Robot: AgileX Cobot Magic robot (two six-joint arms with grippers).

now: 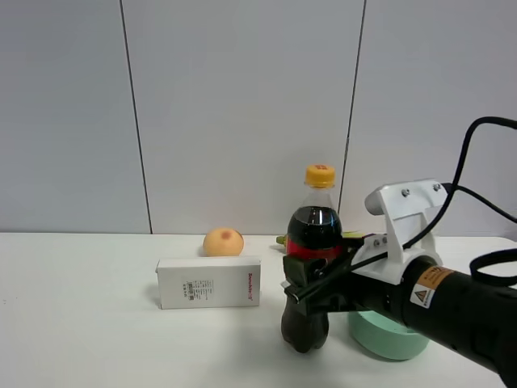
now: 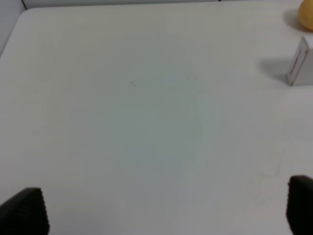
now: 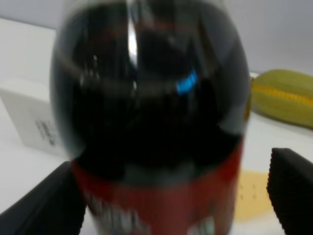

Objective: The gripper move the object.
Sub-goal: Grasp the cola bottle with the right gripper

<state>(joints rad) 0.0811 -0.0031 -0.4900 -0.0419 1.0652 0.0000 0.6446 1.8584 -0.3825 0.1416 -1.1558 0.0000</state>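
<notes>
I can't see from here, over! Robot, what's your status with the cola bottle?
Right gripper: jaws open, straddling cola bottle, not clamped. Left gripper open, empty. Bottle upright. Green bowl close beside it.

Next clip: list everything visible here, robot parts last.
cola bottle: one, dark with red label and yellow cap, upright on the table, centre-right
white box: one, white, lying left of the bottle
round fruit: one, orange, behind the box, near the wall
bowl: one, pale green, right of the bottle, partly hidden by the arm
ridged fruit: one, yellow-green, behind the bottle
table: one, white
wall: pale grey panels, behind the table
right arm: one, black with white bracket
right tool: one, black, open, fingers either side of the bottle
left tool: one, black, open, over the table
</notes>
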